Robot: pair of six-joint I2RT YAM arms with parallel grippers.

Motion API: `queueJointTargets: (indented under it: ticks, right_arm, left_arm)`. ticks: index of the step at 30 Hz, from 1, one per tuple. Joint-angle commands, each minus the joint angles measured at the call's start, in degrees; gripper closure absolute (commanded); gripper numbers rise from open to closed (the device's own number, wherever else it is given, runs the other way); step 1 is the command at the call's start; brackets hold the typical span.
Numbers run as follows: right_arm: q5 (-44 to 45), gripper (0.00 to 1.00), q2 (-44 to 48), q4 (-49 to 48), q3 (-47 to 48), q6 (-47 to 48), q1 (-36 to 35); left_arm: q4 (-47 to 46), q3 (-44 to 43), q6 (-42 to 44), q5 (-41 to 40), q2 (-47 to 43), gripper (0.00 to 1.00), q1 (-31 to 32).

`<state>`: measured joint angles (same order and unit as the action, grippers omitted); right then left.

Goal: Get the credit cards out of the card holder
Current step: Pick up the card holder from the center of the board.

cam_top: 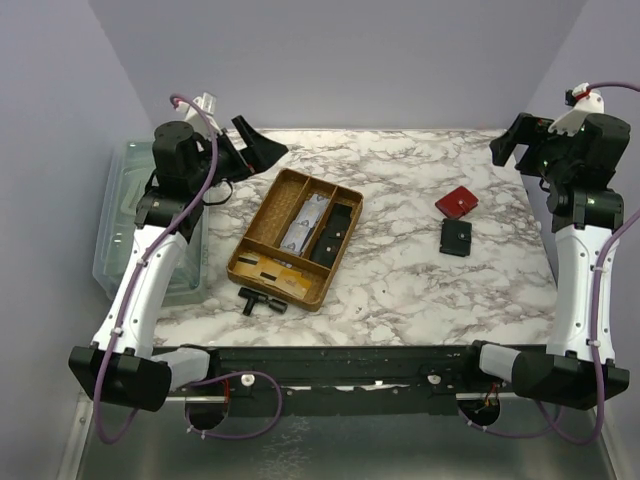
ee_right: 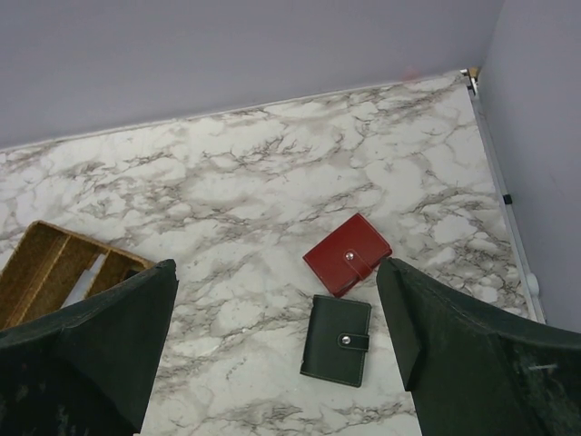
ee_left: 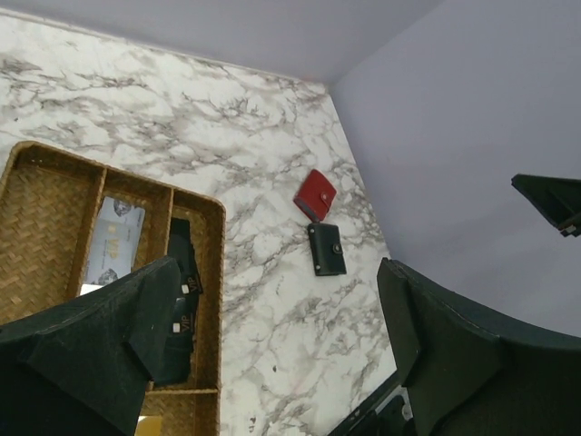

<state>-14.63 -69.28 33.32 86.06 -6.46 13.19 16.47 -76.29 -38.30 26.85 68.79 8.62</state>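
Marble-patterned tabletop fills the scene under plain lavender walls, and nothing on it is being handled. The 2 candidates for the task lie right of centre in the top view: a red card holder and, just below it in the frame, a black card holder. They lie flat and very close together, and whether their corners touch I cannot tell. Each has its strap snapped shut across the front and no card shows, so the work looks to be at its very start, with the approach not yet made. The right gripper hangs high at the upper right with its jaws spread wide and nothing between them. Its wrist view looks down on both holders framed between the 2 fingers. The left gripper is likewise wide and empty at the upper left, above the far end of a wicker tray that sits left of centre. A small black tool lies by the tray's near corner, and a clear bin stands at the left edge. The task does not say which holder is meant. The next move probably calls for the nearer right arm to come down onto 1 holder and lift it off the table, before any card can be drawn out.
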Motion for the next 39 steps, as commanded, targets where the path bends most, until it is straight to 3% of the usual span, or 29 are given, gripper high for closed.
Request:
queueJointTargets:
  ticks: [1, 7, 10, 14, 21, 33, 39]
  right_arm:
    - [0.88, 0.0, 0.83, 1.0, -1.34, -0.18, 0.05]
    - [-4.38, 0.0, 1.22, -1.01, -4.95, 3.24, 0.08]
    - [-12.45, 0.0, 2.16, -2.43, -8.79, 10.13, 0.07]
    - [-24.23, 0.0, 1.88, 1.07, -11.17, 18.49, 0.04]
    - [-29.14, 0.0, -2.58, 5.46, -11.41, 17.87, 0.09]
    - [-35.62, 0.0, -9.09, 1.25, -13.77, 12.37, 2.7]
    - [-38.42, 0.0, -8.77, -6.4, -16.71, 8.29, 3.16]
  left_arm:
    - [4.51, -2.57, 3.87, -3.09, 1.64, 0.01, 4.43]
    - [8.26, -3.11, 6.68, -8.04, 3.57, 0.01, 9.28]
    - [11.25, -3.78, 8.18, -11.27, 5.08, 0.01, 11.73]
    - [16.34, -5.38, 10.66, -19.96, 7.63, 0.01, 15.8]
    - [23.28, -6.07, 11.51, -37.42, 11.74, 0.01, 19.81]
    - [15.77, -1.57, 7.64, -30.81, 13.02, 0.01, 19.78]
    - [14.65, -1.93, 1.81, -30.13, 12.71, 0.01, 18.86]
